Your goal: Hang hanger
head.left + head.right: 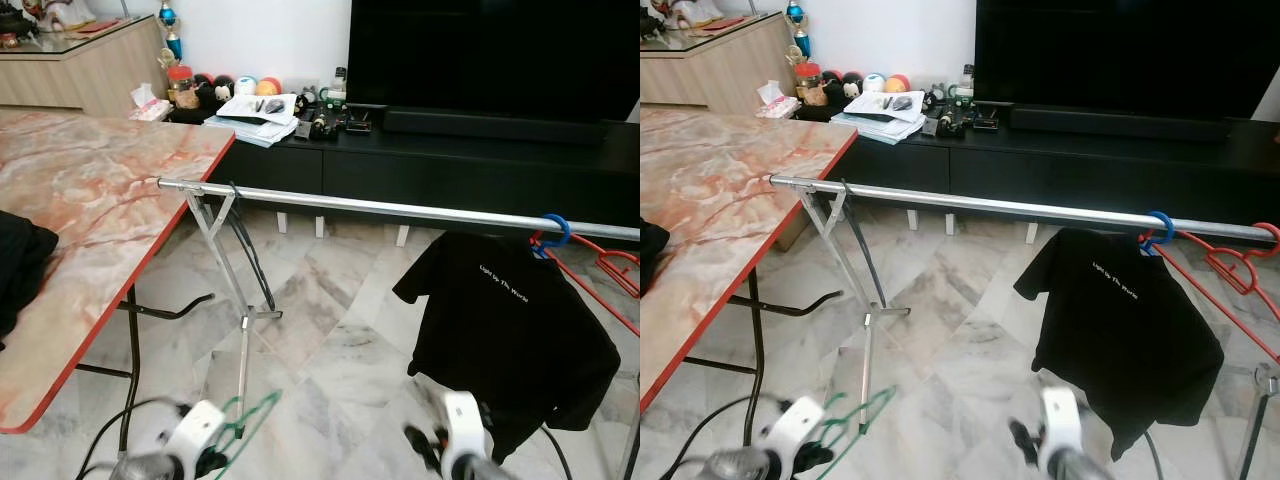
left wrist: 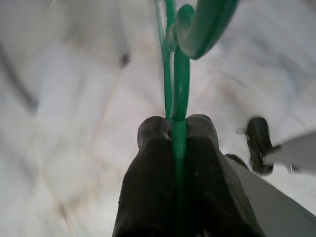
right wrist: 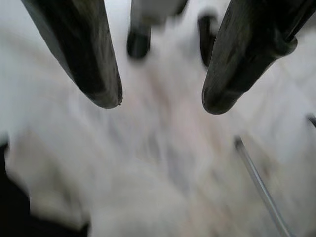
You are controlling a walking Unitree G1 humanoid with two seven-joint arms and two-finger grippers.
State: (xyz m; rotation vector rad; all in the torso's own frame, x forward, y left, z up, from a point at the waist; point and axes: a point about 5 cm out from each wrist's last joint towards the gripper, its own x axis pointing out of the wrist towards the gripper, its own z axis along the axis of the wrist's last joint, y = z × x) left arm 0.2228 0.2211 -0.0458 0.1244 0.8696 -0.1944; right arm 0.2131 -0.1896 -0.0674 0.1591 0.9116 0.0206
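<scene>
Gripping thin green hanger (image 2: pixel 178 94), L gripper (image 2: pixel 177 129)

White wrists, silver arms, black-fingered hands (image 3: pixel 160 98).

A silver rail (image 1: pixel 400 210) carries a black T-shirt (image 1: pixel 505 320) and red hangers (image 1: pixel 610 262)

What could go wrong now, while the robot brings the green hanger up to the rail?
1. The left pincer pinches only a thin bar of the green hanger, so it might twist or slip.
2. The rail already carries a black T-shirt and red hangers at one end; the hook could snag there.
</scene>
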